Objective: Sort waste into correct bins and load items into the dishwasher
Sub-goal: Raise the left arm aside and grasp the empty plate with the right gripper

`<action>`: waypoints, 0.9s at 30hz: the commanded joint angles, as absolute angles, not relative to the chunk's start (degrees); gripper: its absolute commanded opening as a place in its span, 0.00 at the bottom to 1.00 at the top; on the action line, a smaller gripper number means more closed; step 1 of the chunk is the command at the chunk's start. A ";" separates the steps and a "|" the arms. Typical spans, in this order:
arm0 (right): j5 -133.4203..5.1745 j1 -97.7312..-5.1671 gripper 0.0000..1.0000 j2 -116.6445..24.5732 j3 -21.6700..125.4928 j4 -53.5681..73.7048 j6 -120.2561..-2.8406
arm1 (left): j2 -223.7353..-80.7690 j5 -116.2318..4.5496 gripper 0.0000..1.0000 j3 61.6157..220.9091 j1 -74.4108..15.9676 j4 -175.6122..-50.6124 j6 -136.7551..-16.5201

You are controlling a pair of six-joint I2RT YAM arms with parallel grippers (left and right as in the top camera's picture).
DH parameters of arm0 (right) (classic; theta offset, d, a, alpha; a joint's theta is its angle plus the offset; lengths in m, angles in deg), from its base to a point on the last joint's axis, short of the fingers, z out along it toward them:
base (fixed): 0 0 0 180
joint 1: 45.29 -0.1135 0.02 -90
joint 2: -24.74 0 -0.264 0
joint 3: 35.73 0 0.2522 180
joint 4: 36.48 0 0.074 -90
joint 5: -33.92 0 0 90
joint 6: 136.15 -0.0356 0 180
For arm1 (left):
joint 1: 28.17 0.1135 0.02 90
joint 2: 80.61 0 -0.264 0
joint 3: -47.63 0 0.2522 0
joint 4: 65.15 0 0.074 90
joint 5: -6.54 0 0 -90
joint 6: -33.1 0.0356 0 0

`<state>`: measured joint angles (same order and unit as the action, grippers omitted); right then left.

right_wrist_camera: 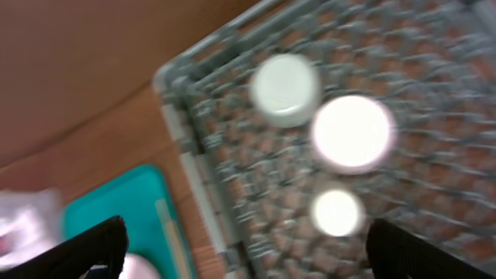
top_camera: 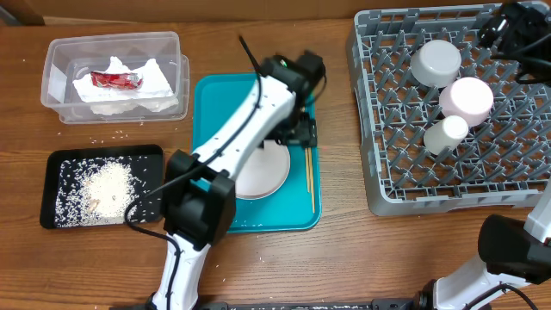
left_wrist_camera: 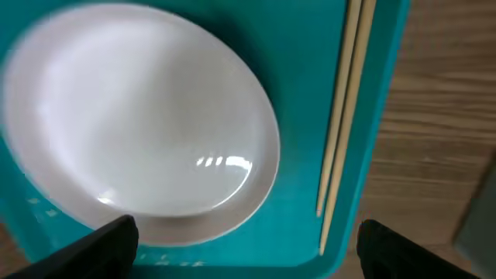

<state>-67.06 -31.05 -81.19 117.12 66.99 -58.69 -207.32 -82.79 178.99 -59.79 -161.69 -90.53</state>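
Observation:
A white plate [top_camera: 263, 168] lies on the teal tray [top_camera: 211, 112], with two wooden chopsticks [top_camera: 310, 176] beside it on the right. My left gripper [top_camera: 297, 129] hovers above them, open and empty; in the left wrist view its jaws [left_wrist_camera: 244, 232] straddle the near rim of the plate [left_wrist_camera: 139, 116], with the chopsticks [left_wrist_camera: 345, 101] to the right. The grey dishwasher rack [top_camera: 387, 185] holds a white bowl [top_camera: 436, 62], a pale-pink dish [top_camera: 467, 99] and a small white cup [top_camera: 446, 133]. My right gripper [top_camera: 508, 26] is open and empty high over the rack [right_wrist_camera: 232, 108].
The clear tub [top_camera: 60, 60] at the back left holds a crumpled napkin [top_camera: 151, 86] and a red wrapper [top_camera: 116, 81]. The black tray [top_camera: 146, 159] at the left holds rice [top_camera: 108, 185].

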 commanded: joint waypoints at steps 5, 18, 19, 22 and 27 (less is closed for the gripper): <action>-90.69 -39.61 1.00 -82.07 111.88 65.99 -59.67 | -204.65 -83.84 0.92 208.36 -45.49 -172.18 -88.67; -79.19 -68.44 0.75 -82.11 75.81 42.10 -66.82 | -203.12 -82.11 1.00 217.11 -19.55 -175.70 -88.58; -77.58 -70.04 0.74 -82.11 73.25 39.61 -69.37 | -203.12 -82.11 1.00 216.73 -18.28 -175.70 -88.56; -73.10 -73.49 0.74 -82.11 67.42 34.08 -73.94 | -203.12 -82.11 1.00 216.63 -16.34 -175.70 -88.56; -70.65 -77.58 0.70 -82.11 58.33 23.96 -75.12 | -203.12 -82.14 1.00 216.63 -14.94 -175.70 -88.58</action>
<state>-74.12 -76.27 -82.81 62.17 26.73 -72.08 -203.71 -82.59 216.97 -15.27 -175.59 -89.33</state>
